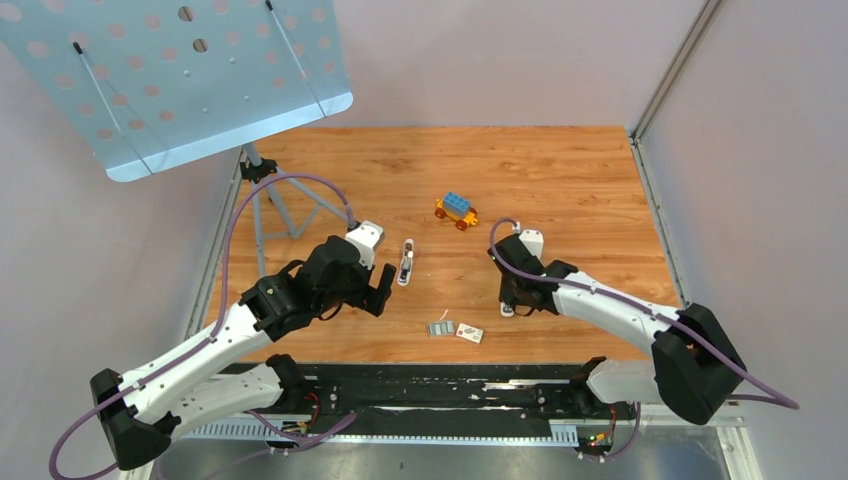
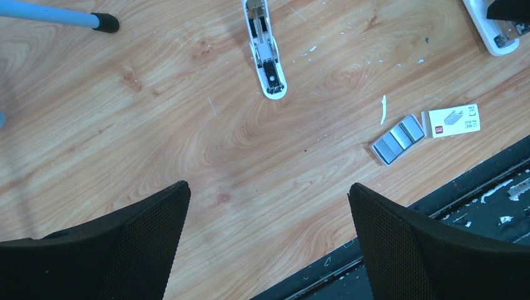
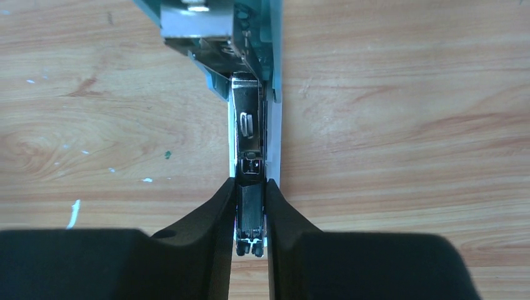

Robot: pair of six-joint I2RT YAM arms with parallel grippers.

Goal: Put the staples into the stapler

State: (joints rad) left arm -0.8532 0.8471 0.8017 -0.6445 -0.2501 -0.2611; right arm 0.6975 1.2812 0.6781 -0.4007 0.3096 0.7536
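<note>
Black mesh-patterned fingers [image 2: 150, 244] of the left gripper [image 2: 269, 240] are held wide apart above the wood-grain table [image 2: 156, 125], with nothing between them. The staples [image 2: 397, 140] are laid flat near the table's near edge, just beside a small white box [image 2: 453, 120]. A red mark is seen on the box, but its print cannot be read. 2 staplers are seen. A white stapler [image 2: 265, 56] is laid open beyond the left gripper. The right gripper [image 3: 250, 187] is closed narrowly on the metal magazine of a teal-and-white stapler [image 3: 247, 119]. White flecks are scattered over the wood, and the table is enclosed by pale walls.
</note>
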